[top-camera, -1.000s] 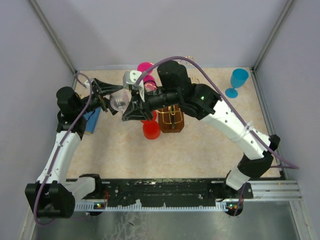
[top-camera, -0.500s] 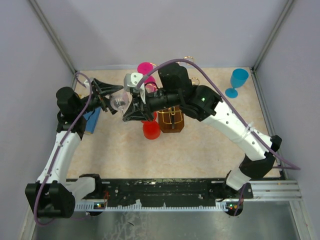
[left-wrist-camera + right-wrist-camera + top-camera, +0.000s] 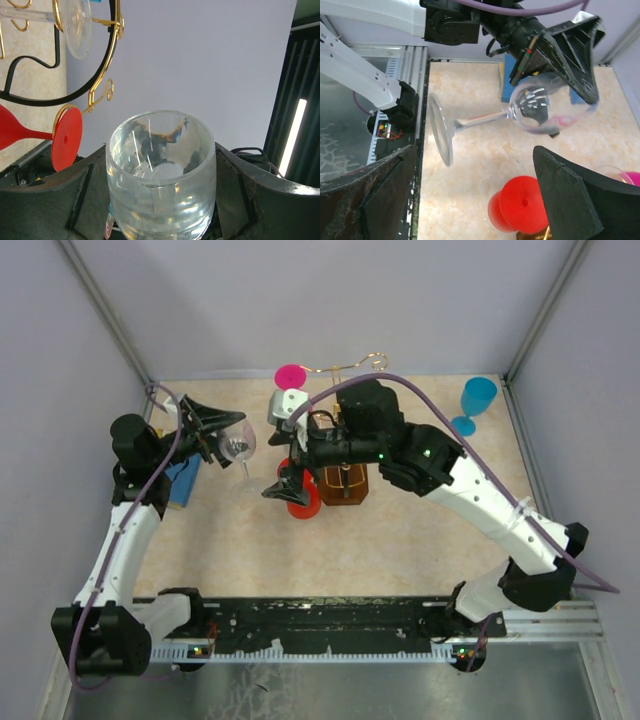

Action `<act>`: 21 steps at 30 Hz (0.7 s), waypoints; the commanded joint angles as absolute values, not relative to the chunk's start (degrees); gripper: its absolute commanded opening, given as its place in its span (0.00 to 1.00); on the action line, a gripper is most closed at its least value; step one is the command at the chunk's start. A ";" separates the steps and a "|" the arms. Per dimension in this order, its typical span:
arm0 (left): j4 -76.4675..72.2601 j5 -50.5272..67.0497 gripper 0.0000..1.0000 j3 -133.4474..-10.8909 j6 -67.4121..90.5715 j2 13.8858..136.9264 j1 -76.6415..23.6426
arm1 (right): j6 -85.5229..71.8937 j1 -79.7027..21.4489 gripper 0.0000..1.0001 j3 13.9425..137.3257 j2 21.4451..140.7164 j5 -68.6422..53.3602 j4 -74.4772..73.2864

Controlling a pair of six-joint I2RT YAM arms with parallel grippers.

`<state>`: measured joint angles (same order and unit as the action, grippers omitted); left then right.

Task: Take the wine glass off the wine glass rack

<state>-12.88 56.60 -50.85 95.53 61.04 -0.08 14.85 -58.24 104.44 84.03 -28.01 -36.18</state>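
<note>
The clear wine glass (image 3: 238, 446) hangs tilted above the table, left of the wine glass rack (image 3: 343, 486), and is clear of it. My left gripper (image 3: 232, 433) is shut on the glass's bowl (image 3: 161, 175), with a dark finger (image 3: 55, 195) on each side. In the right wrist view the glass (image 3: 535, 107) lies sideways, its foot (image 3: 441, 131) pointing left. That gripper (image 3: 282, 464) is open and empty, just right of the stem. The rack's gold wire (image 3: 106, 55) carries another clear glass (image 3: 77, 25).
A red glass (image 3: 302, 502) sits by the rack's brown base, below my right gripper. A pink glass (image 3: 291, 375) is at the back and a blue glass (image 3: 476, 400) in the far right corner. A blue box (image 3: 184, 483) lies under the left arm.
My right gripper has let go of the glass's stem, opened wide and drawn back to the right. The glass stays in my left gripper, about where it was.
</note>
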 commanded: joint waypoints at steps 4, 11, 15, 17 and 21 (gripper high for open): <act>-16.00 53.18 0.58 -52.11 93.15 61.37 2.13 | 13.10 -55.82 0.99 98.54 72.62 -21.54 -28.08; -17.42 48.78 0.58 -55.69 86.71 66.58 8.80 | 10.39 -51.87 0.99 87.65 63.84 -21.44 -22.11; -7.81 44.28 0.57 -63.41 74.30 70.72 13.84 | 10.28 -51.71 0.99 84.97 61.65 -20.41 -21.60; -4.26 40.76 0.57 -67.00 68.72 72.35 15.36 | 10.54 -51.55 0.99 83.84 60.90 -20.33 -21.35; 1.16 29.80 0.57 -73.83 57.49 75.17 16.19 | 10.10 -51.25 0.99 81.72 59.99 -20.25 -19.61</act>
<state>-3.81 40.64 -66.81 71.96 74.15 15.68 10.85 -51.57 83.02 61.67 -21.17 -24.49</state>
